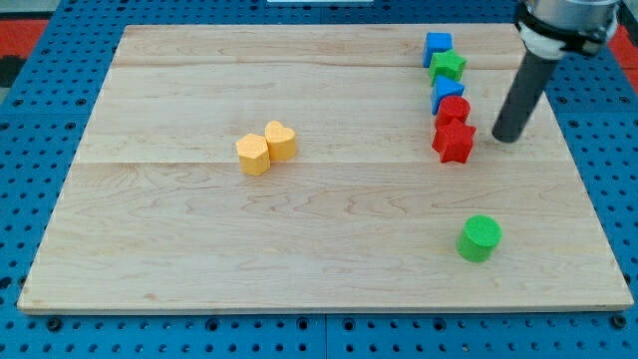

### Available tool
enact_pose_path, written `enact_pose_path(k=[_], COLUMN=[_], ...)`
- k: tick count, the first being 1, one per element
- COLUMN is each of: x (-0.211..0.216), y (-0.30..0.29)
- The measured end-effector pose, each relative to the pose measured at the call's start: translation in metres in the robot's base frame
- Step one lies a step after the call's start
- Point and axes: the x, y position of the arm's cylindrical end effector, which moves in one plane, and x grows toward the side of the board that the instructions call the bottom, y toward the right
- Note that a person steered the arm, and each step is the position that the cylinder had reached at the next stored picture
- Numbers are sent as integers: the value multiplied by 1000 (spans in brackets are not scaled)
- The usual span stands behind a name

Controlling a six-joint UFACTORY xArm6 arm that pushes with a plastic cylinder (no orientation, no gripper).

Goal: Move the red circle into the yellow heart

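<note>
A: My tip [505,139]?
B: Bare rod, holding nothing; just right of the red star [454,143], apart.
A: Red circle [454,110]?
B: Touching the star's top, below a blue block [447,92].
A: Yellow heart [281,140]?
B: Well left, touching the yellow hexagon [253,155].

A yellow hexagon [253,155], blue cube [438,48], green star [448,67], red star [455,142] and green cylinder [479,238] sit on the wooden board [299,249].

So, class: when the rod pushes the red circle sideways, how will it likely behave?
The red circle looks squat and flat-based, so it should slide, not tip. Its round wall may let it slip off my tip. Touching the red star and blue block, it may drag them.
</note>
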Motion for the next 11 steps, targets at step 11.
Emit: enact_pose_path(k=[11], x=[17], y=[-215])
